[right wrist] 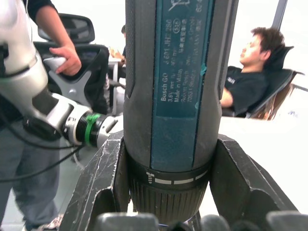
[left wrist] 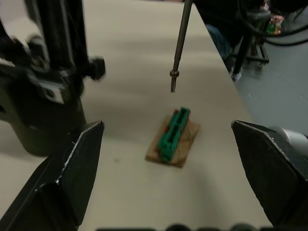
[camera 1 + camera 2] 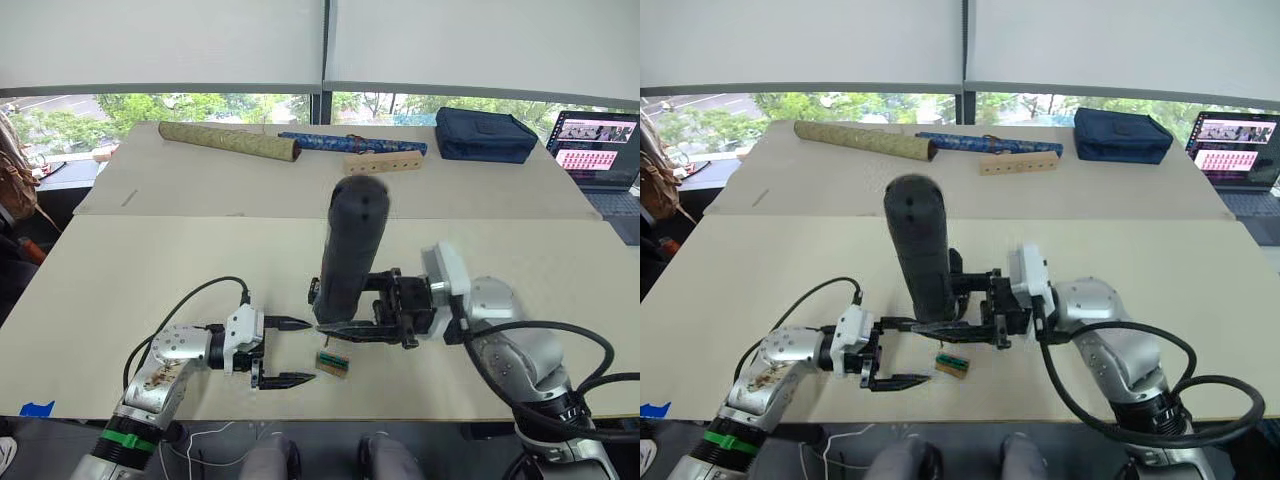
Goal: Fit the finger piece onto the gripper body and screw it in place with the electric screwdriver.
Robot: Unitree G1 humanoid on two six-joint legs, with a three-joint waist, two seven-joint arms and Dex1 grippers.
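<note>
My right gripper [image 3: 338, 320] is shut on the electric screwdriver [image 3: 352, 245], a thick dark cylinder held upright over the middle of the near table. Its thin metal bit [image 2: 176, 53] points down, with the tip hanging just above a small tan block with a green top [image 3: 332, 363]. The black mechanical block just beside the screwdriver is my right gripper itself. My left gripper [image 3: 295, 352] is open and low over the table, its fingers either side of the gap in front of the tan block. The finger piece is out of view.
On the far table lie an olive roll [image 3: 228, 141], a blue patterned roll [image 3: 350, 143], a wooden block with holes [image 3: 383, 162] and a navy bag [image 3: 484, 134]. A laptop [image 3: 597, 148] sits at the far right. People sit near the table [image 1: 250, 72].
</note>
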